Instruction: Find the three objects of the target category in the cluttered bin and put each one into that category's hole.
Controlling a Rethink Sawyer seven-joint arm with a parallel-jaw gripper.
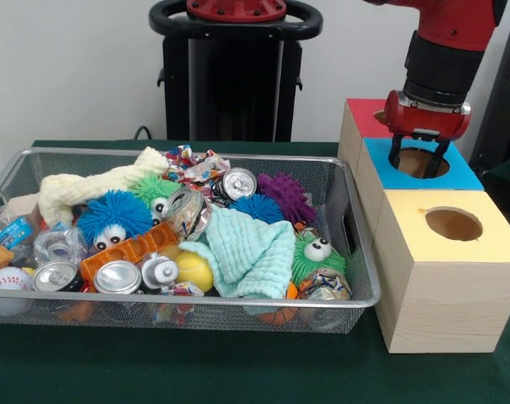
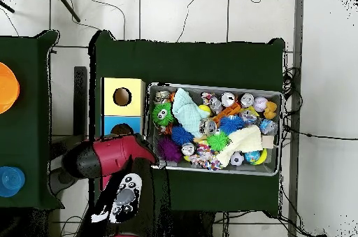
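Note:
The wire mesh bin lies on the green table, full of mixed clutter. A see-through bottle with a blue-and-white label lies at its left end, and another wrinkly clear bottle lies beside it. I cannot pick out a third for sure. My gripper hangs over the round hole of the blue-topped box, its two fingers spread to either side of the hole with nothing visible between them. In the overhead view the red arm covers the gripper and part of the blue box.
A yellow-topped box stands nearest the camera, and a red-topped box behind the blue one. The bin also holds silver-topped cans, fuzzy googly-eyed balls, a mint cloth, a cream rope toy and a yellow ball.

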